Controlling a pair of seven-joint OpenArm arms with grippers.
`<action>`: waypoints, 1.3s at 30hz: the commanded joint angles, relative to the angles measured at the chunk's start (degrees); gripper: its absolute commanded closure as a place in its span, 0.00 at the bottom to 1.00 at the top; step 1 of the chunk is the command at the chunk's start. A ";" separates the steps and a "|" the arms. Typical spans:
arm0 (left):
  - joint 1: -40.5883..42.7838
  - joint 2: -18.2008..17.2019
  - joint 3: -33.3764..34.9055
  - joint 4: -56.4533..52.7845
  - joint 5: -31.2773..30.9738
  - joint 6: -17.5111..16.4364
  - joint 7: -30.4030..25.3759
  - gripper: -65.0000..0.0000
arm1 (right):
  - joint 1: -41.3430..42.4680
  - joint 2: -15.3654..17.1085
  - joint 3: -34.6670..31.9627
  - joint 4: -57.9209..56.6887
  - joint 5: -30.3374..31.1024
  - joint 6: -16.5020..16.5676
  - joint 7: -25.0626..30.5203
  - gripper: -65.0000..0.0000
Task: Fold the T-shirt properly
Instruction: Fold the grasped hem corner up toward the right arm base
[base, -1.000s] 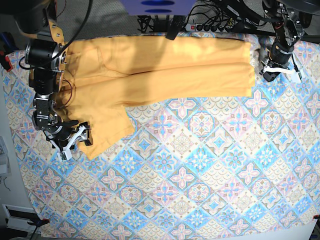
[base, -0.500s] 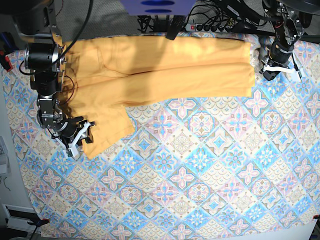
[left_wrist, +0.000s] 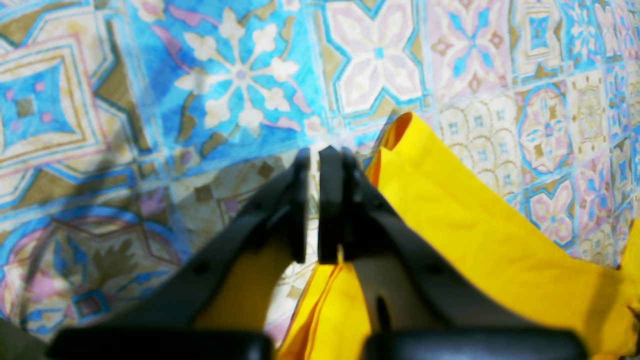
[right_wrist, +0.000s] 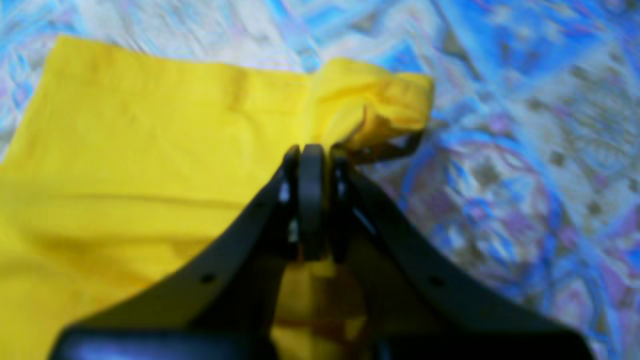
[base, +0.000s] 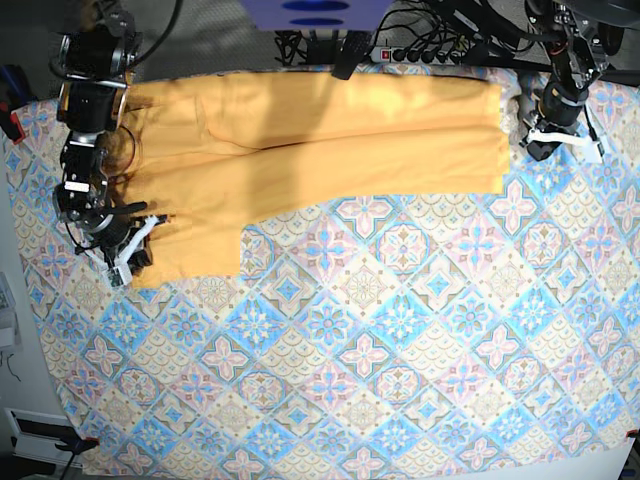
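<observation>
While the T-shirt (base: 300, 135) is lying spread across the far part of the worktop, over the patterned tablecloth (base: 400, 340), my right fingers (right_wrist: 311, 155) are pinching shut on a bunched fold at its sleeve edge, at the scene's left. My left fingers (left_wrist: 314, 155) are closing on the yellow cloth at the shirt's right end, its fabric trailing beneath them. A power strip (base: 420, 50) is sitting beyond the far edge.
</observation>
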 joint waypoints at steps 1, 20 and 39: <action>0.09 -0.79 -0.39 0.76 -0.57 -0.34 -0.67 0.94 | -0.53 0.63 0.77 4.59 0.99 0.08 0.64 1.00; -0.35 -0.79 -0.39 0.67 -0.57 -0.34 -0.67 0.94 | -29.27 -1.30 9.56 42.57 1.17 0.08 -8.68 1.00; -0.35 -0.79 -0.39 0.58 -0.57 -0.43 -0.67 0.94 | -33.67 -2.27 10.79 38.96 0.64 0.08 -9.03 0.97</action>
